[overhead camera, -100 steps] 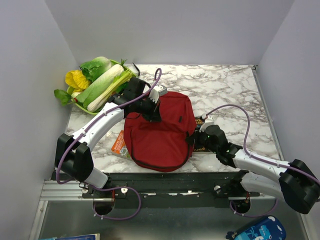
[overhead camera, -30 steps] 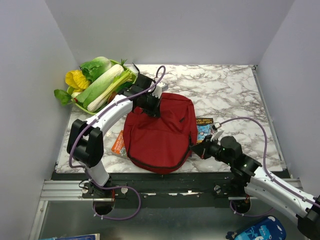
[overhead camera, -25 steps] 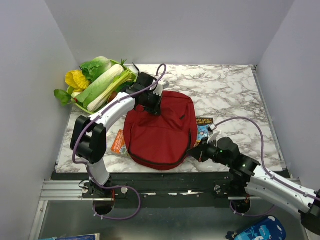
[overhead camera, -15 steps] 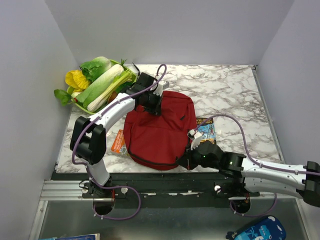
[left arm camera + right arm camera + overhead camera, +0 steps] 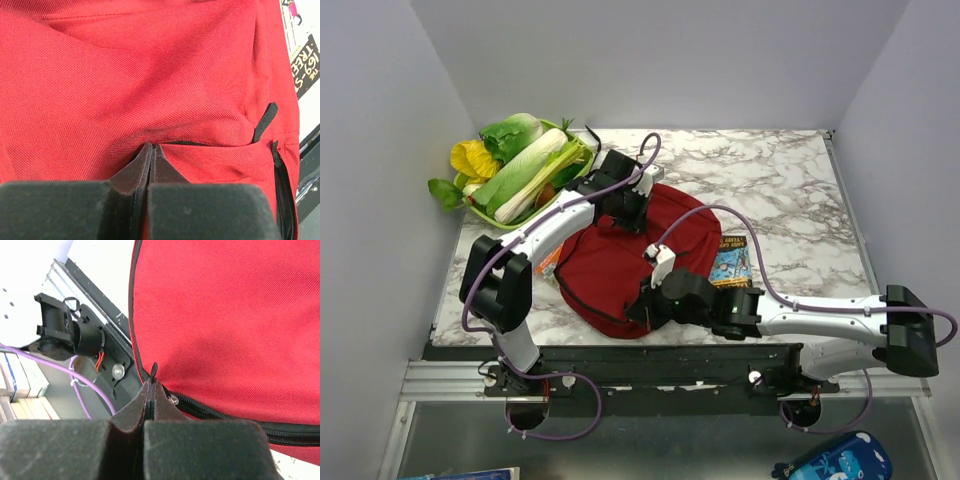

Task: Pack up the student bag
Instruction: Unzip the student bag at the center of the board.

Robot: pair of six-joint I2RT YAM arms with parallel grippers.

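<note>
Between two closed grippers, student bag [image 5: 605, 270] on marble table [image 5: 770, 170].
At left gripper [image 5: 151, 150] tips, pinched tight on a pucker of red fabric just before a pocket seam [image 5: 200, 144]; at right gripper [image 5: 151, 386] tips, clamped narrow on the black zipper pull [image 5: 153, 369], with zipper track [image 5: 225, 418] running off rightward and bag body spreading ahead.

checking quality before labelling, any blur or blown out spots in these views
Top external: even soft light, student bag sharp, no glare. Left wrist: bag weave crisp, left hand soft-focused near the lens. Right wrist: upper-left corner washed out to white, right hand blurred, the zipper in focus.
</note>
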